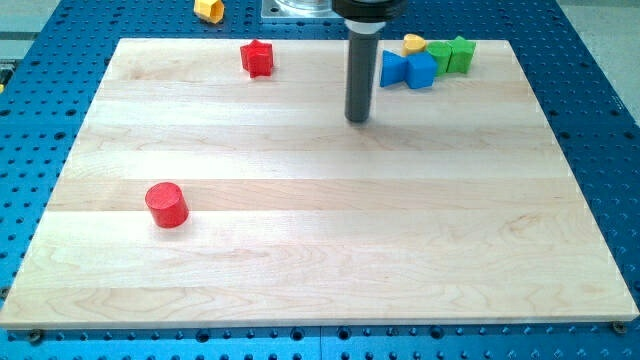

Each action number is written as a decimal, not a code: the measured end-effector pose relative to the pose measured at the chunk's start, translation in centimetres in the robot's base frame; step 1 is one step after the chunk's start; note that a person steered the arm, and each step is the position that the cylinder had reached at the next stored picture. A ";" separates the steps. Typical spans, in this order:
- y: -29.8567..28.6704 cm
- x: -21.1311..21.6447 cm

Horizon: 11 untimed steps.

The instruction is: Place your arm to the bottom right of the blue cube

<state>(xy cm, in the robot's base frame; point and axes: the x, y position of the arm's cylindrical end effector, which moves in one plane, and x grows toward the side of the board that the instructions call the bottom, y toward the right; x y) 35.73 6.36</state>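
The blue cube [421, 70] sits near the view's top right on the wooden board [320, 230], with a blue triangular block [393, 68] touching its left side. My tip [358, 119] rests on the board below and to the left of the blue cube, about a block's width below the blue pair. The dark rod rises straight up from it to the view's top edge.
Two green blocks [451, 54] and a yellow block [414, 43] cluster just right of and above the blue cube. A red star block [257, 58] lies at the top left of centre, a red cylinder [166, 205] at the left, a yellow block [208, 8] off the board at top.
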 end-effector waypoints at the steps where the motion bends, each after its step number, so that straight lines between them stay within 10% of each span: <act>1: 0.5 1.1; 6: -0.7 9.7; 11: 10.3 -4.6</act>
